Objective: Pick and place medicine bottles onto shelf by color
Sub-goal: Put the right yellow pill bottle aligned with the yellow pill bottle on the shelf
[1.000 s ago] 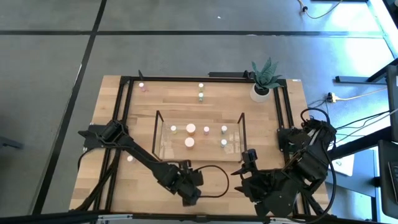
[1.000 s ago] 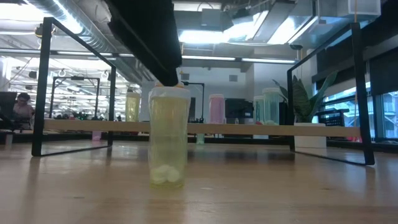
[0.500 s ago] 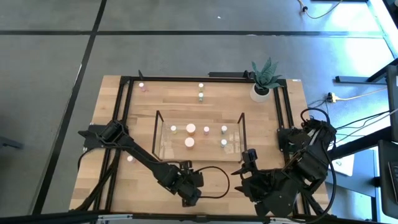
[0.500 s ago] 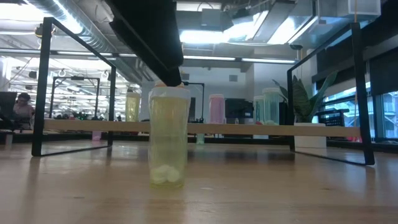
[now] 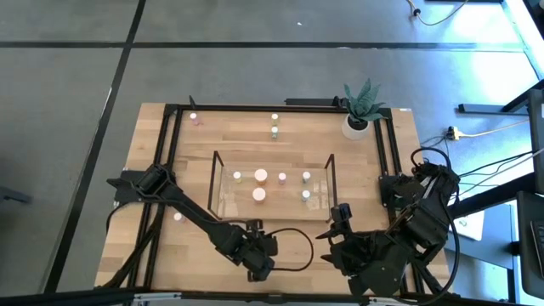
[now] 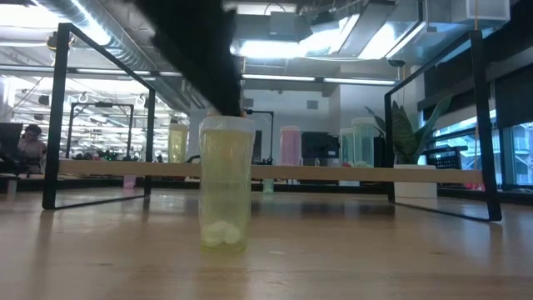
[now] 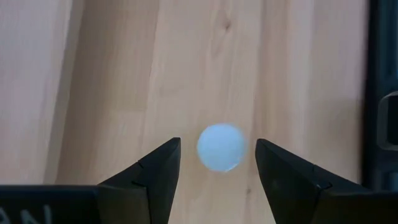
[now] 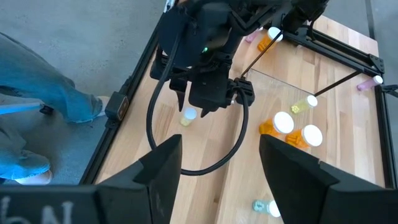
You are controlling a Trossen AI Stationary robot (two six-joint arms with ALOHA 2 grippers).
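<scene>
A pale yellow-green medicine bottle (image 6: 225, 187) with a white cap (image 7: 221, 147) stands upright on its base on the wood table, near the front edge. My left gripper (image 7: 217, 155) hovers over it, open and pointing steeply down. Its two fingers stand on either side of the cap, clear of it; the right wrist view also shows this left gripper (image 8: 193, 106) and the bottle (image 8: 188, 114). The clear shelf (image 5: 216, 183) in the table's middle carries several bottles. My right gripper (image 8: 217, 146) waits open, raised at the front right (image 5: 338, 223).
Loose bottles stand near the far edge (image 5: 195, 118) (image 5: 274, 130) and at the left (image 5: 178, 216). A potted plant (image 5: 357, 123) sits far right. A black frame (image 5: 170, 153) rings the table. A black cable (image 8: 239, 134) loops by the left gripper. A person's legs (image 8: 37, 99) stand beside the table.
</scene>
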